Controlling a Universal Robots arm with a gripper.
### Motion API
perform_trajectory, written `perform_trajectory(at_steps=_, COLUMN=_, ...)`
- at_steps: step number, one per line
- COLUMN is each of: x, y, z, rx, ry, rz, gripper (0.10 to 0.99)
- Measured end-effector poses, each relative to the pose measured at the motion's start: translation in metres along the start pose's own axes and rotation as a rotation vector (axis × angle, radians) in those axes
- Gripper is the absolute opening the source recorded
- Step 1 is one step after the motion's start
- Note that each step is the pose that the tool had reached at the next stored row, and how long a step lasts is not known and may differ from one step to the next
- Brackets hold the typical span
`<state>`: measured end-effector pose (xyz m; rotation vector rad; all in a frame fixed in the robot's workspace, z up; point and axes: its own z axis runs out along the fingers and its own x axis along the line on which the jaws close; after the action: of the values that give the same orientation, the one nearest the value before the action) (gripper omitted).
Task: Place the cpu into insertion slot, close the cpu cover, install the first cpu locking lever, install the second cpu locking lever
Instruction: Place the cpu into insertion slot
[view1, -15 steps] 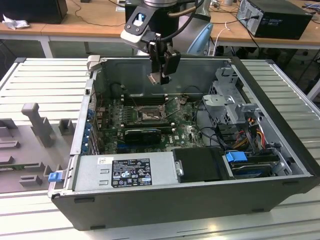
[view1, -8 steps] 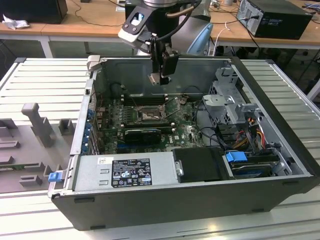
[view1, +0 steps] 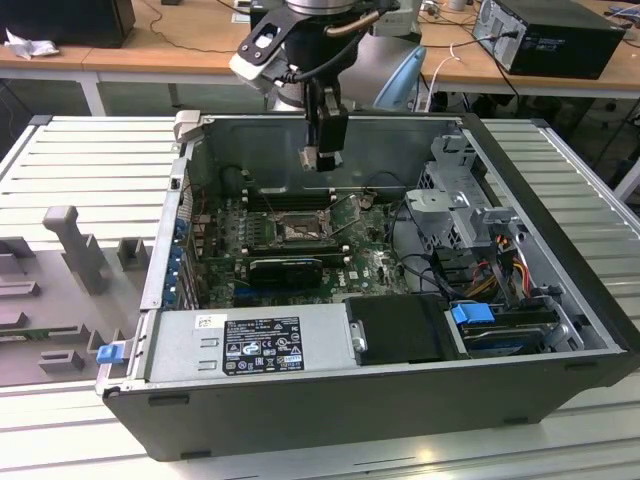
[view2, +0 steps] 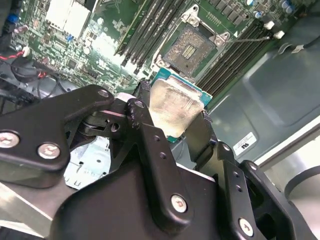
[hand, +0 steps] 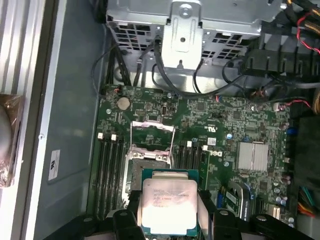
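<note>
My gripper (view1: 322, 152) hangs inside the open computer case, above the motherboard near the back wall. It is shut on the cpu (view2: 175, 107), a pale silver-topped square chip with a green edge, held between the two black fingers (view2: 144, 107). In the first wrist view the cpu (hand: 169, 202) sits just short of the insertion slot (hand: 147, 164), a dark square socket with a silvery rim, also seen in the second wrist view (view2: 192, 47) and the exterior view (view1: 297, 230). The cpu cover (hand: 152, 124) stands swung open beyond the socket, leaving the socket bare.
Black memory slots (hand: 107, 175) flank the socket. A black card (view1: 285, 268) lies across the board. The power supply (view1: 250, 345) fills the case's front, and a metal drive cage (view1: 460, 200) with cables stands at the exterior view's right. A grey fixture (view1: 70, 250) sits outside the case.
</note>
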<state>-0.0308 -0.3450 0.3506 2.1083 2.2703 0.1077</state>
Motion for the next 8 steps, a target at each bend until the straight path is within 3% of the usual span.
perform_trajectory(at_steps=8, x=-0.0043, y=-0.0015, z=0.0150, rx=-0.002, ry=-0.0011, rz=0.013, gripper=0.529)
